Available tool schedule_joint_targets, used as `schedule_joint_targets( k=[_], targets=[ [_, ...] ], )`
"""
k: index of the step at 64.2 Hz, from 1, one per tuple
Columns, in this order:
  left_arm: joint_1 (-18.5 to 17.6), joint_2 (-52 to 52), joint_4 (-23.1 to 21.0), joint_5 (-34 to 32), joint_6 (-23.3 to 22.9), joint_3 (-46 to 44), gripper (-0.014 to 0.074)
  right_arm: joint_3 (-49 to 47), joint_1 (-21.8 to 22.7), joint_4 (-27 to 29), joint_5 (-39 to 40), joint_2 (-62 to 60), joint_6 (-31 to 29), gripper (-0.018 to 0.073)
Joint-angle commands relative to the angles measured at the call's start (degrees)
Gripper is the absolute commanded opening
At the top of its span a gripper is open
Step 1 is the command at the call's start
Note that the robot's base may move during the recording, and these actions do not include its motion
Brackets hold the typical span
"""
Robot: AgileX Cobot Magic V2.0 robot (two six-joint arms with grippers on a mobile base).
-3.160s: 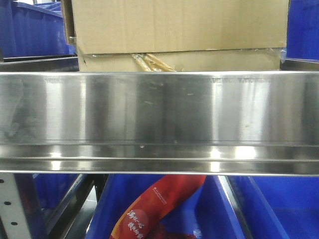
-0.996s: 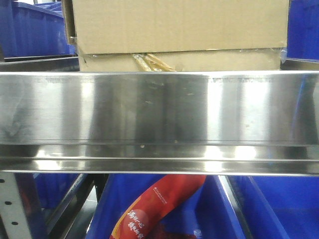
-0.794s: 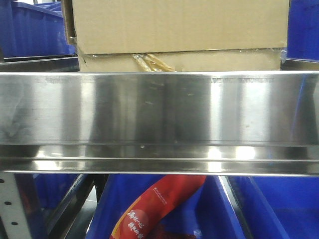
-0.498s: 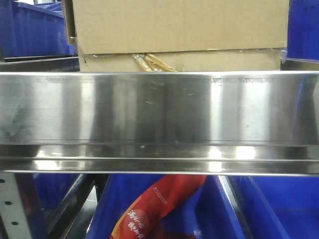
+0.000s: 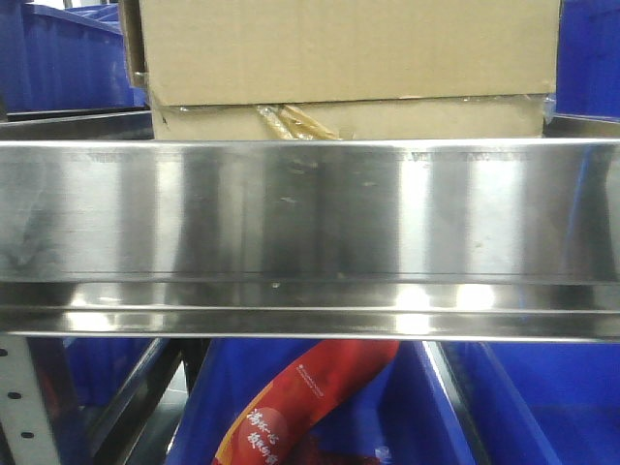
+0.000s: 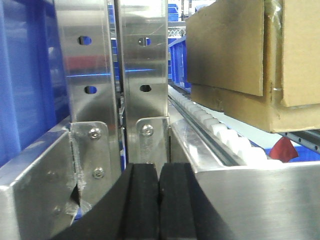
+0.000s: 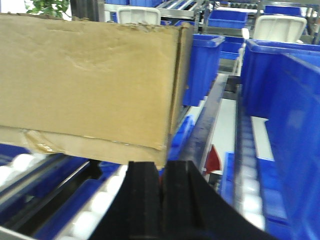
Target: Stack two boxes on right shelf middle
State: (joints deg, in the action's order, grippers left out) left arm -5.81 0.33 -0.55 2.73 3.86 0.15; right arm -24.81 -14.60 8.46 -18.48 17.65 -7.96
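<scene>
In the front view two brown cardboard boxes stand stacked on the steel shelf (image 5: 310, 208), just behind its mirror-like front lip. The upper box (image 5: 349, 48) rests on the lower box (image 5: 407, 120), which has yellowish tape peeling at its seam. The left wrist view has the boxes (image 6: 227, 50) to the right, over a white roller track. My left gripper (image 6: 159, 200) is shut and empty, low beside the perforated uprights (image 6: 145, 65). My right gripper (image 7: 162, 200) is shut with nothing in it, just below and in front of a box's (image 7: 90, 80) lower right corner.
Blue plastic bins flank the boxes (image 5: 63, 58) and fill the level below (image 5: 542, 407), where a red packet (image 5: 300, 402) lies. More blue bins (image 7: 280, 115) crowd the right of the right wrist view. White rollers (image 7: 100, 200) run under the box.
Only the reflections on the shelf's lip shift slightly. The stacked boxes stay where they were.
</scene>
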Motion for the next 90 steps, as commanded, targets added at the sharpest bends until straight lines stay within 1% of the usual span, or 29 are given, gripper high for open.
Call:
schedule_joint_targets(
  k=[1,6,13,19,26,32,35,39,45,90],
  targets=[
    [0.13,-0.33,-0.41,-1.19,0.2,-0.15,-0.0111,1.31,2.98,-0.24,1.31,-1.58,1.31,-0.0162],
    [0.13,-0.33,-0.41,-1.19,0.2,-0.15,-0.0111,3.7,7.29,-0.24,3.56,-3.84,3.59,-0.0162],
    [0.13,-0.33,-0.41,-1.19,0.2,-0.15,-0.0111,8.67,11.84,-0.37,7.43,-7.58,3.6,-0.0162],
    [0.13,-0.33,-0.41,-1.19,0.2,-0.15,-0.0111,14.2,13.87,-1.47,10.24,-10.95,3.91,-0.0162],
    [0.13,-0.33,-0.41,-1.19,0.2,-0.15,-0.0111,20.03,14.07,-5.28,12.37,-14.7,6.61,-0.0162],
    [0.13,-0.33,-0.41,-1.19,0.2,-0.15,-0.0111,24.81,14.07,-5.51,14.73,-17.65,6.62,-0.0162],
    [0.13,-0.33,-0.41,-1.19,0.2,-0.15,-0.0111,24.81,14.12,-5.51,16.15,-17.65,6.62,-0.0162],
    [0.13,-0.33,-0.41,-1.19,0.2,-0.15,-0.0111,24.81,14.21,-5.41,13.03,-17.65,6.34,-0.0162],
    [0.13,-0.33,-0.41,-1.19,0.2,-0.15,-0.0111,24.81,14.34,-5.53,12.97,-17.65,4.86,-0.0162],
    [0.13,-0.33,-0.41,-1.19,0.2,-0.15,-0.0111,24.81,14.34,-5.53,13.08,-17.65,4.84,-0.0162]
  ],
)
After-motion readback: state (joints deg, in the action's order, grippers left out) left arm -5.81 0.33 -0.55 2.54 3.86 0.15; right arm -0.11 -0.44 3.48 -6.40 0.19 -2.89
